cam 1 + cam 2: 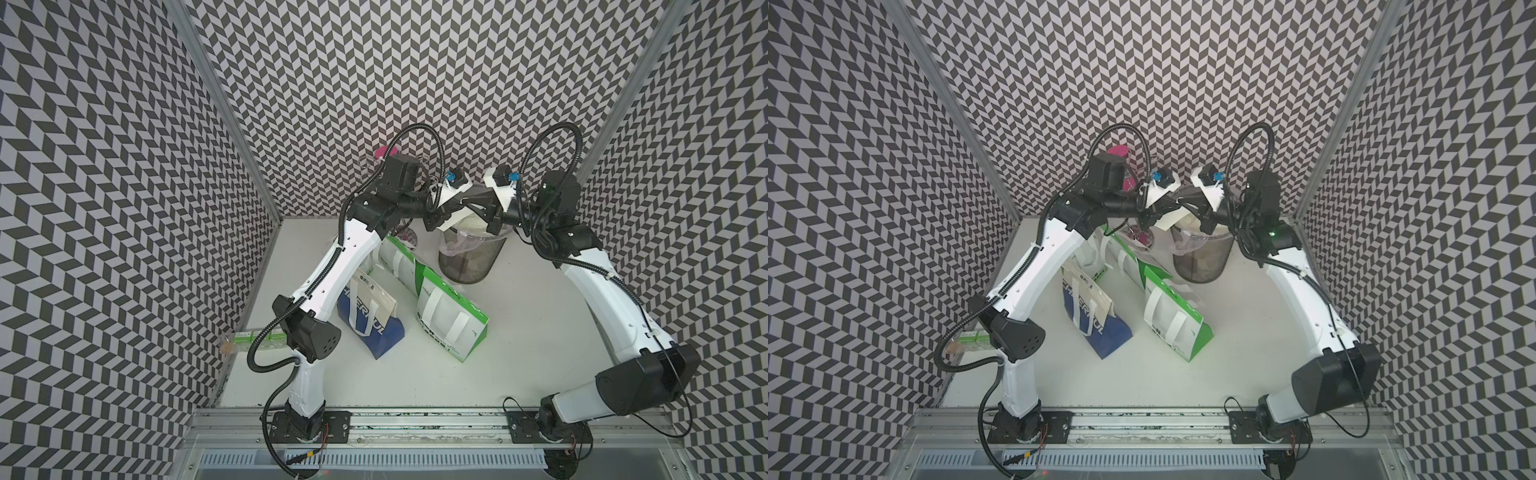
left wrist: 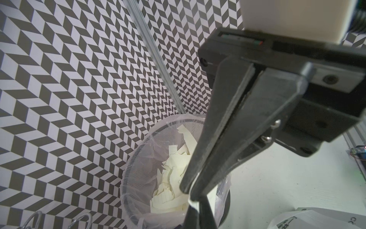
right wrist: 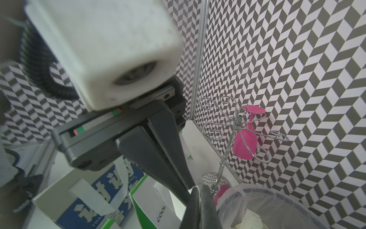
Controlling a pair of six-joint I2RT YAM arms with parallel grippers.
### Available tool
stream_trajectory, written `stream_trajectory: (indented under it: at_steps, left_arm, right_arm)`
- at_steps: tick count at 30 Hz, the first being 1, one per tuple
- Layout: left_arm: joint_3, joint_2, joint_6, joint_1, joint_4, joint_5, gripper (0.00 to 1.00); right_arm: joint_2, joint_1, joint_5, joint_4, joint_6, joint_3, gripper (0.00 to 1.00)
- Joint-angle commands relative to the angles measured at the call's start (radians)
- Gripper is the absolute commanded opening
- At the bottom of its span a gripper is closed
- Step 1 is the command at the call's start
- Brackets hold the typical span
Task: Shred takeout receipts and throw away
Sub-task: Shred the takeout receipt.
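Note:
Both grippers meet tip to tip above the black mesh bin [image 1: 469,259] [image 1: 1200,264]. My left gripper [image 1: 460,206] [image 2: 198,203] is shut on a white takeout receipt [image 1: 452,221] [image 1: 1169,220], which hangs below it. My right gripper [image 1: 483,201] [image 3: 200,188] is shut on the same slip right beside the left fingertips. In the left wrist view a thin edge of paper shows between the right gripper's pads [image 2: 190,190]. Torn cream receipt pieces [image 2: 174,178] [image 3: 251,220] lie inside the bin's clear liner.
Two green-and-white bags [image 1: 453,316] [image 1: 399,262] and a blue-and-cream bag [image 1: 370,320] lie left of the bin. A wire stand with a pink glass [image 3: 245,142] stands at the back wall. Small green boxes [image 1: 257,336] sit at the left edge.

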Motion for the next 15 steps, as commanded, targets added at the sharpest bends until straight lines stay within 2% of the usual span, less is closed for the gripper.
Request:
stream_trajectory:
  at_steps: [1, 5, 8, 10, 15]
  left_arm:
    - [0.020, -0.011, 0.042, -0.026, 0.018, -0.042, 0.00]
    - [-0.013, -0.028, 0.092, -0.054, 0.060, -0.174, 0.00]
    - [-0.066, -0.057, 0.186, -0.101, 0.121, -0.309, 0.00]
    - [-0.128, -0.085, 0.238, -0.127, 0.183, -0.375, 0.00]
    - [-0.228, -0.143, 0.306, -0.160, 0.285, -0.415, 0.00]
  right_arm:
    - [0.014, 0.029, 0.057, -0.039, -0.040, 0.024, 0.00]
    - [0.004, 0.088, 0.281, -0.049, -0.069, 0.025, 0.00]
    - [-0.007, 0.126, 0.469, 0.011, -0.036, -0.007, 0.00]
    - [-0.003, 0.131, 0.531, 0.028, 0.014, -0.002, 0.00]
    - [-0.004, 0.129, 0.595, 0.113, 0.111, -0.031, 0.00]
